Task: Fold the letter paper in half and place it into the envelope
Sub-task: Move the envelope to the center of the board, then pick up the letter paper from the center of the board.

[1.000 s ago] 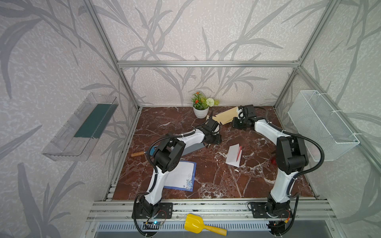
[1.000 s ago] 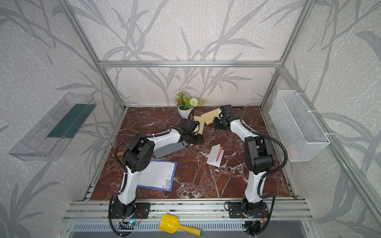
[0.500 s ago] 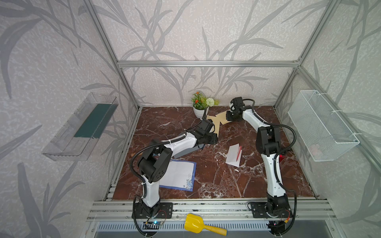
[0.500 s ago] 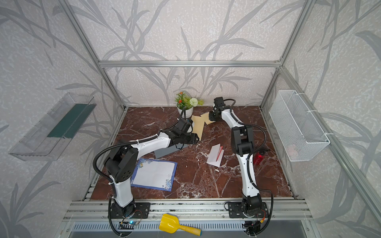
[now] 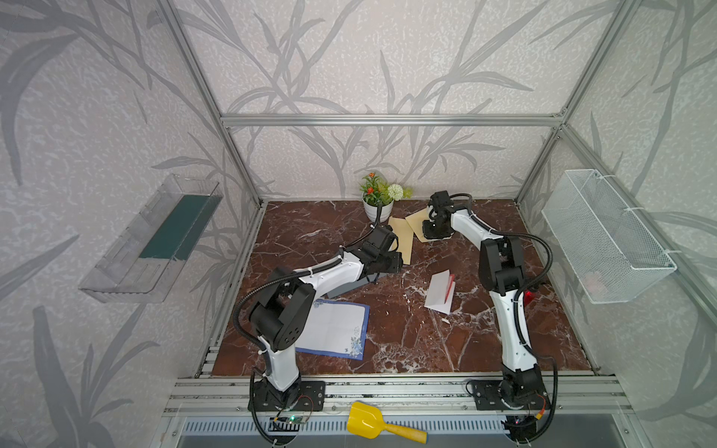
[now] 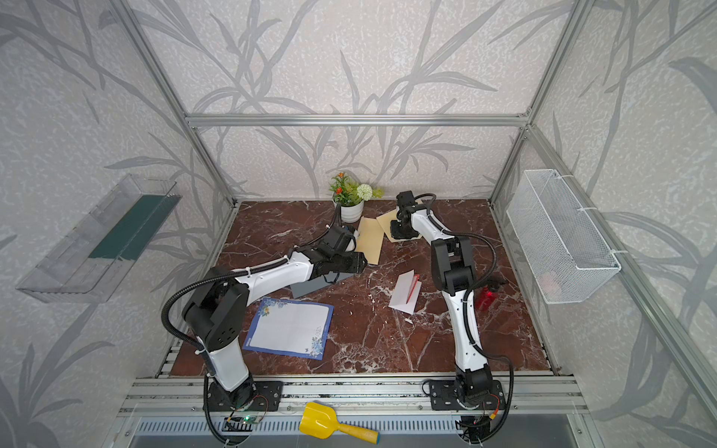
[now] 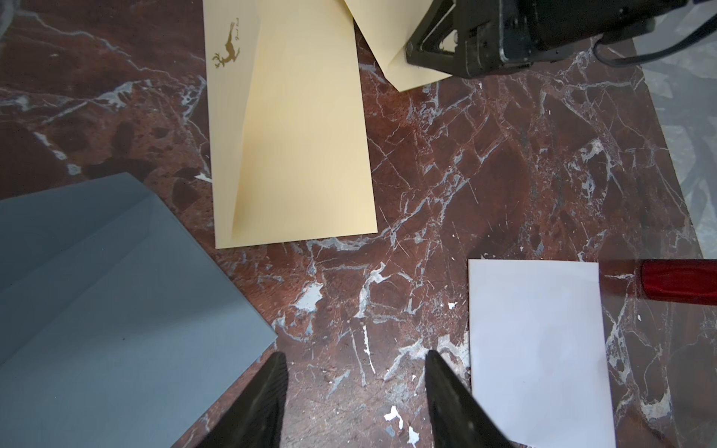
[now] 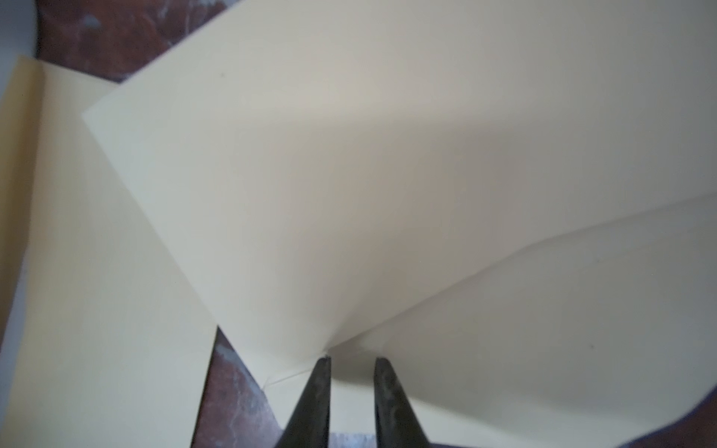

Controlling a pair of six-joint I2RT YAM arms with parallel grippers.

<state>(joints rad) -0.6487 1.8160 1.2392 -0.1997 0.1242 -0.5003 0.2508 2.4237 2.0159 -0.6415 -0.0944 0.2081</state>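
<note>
Only a gold deer mark (image 7: 227,46) with script too small to be read is seen on the cream envelope (image 7: 295,147).

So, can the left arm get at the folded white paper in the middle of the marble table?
Probably yes. The left gripper hangs open right beside the folded white paper, with only bare marble between them, and nothing lies on it.

You had a red-brown tabletop (image 5: 407,341) veined white; a cream envelope (image 7: 295,147) stamped with a gold deer; a grey envelope (image 7: 108,302); white letter paper (image 6: 291,329) bordered blue with flowers; a yellow scoop (image 5: 364,424).
</note>
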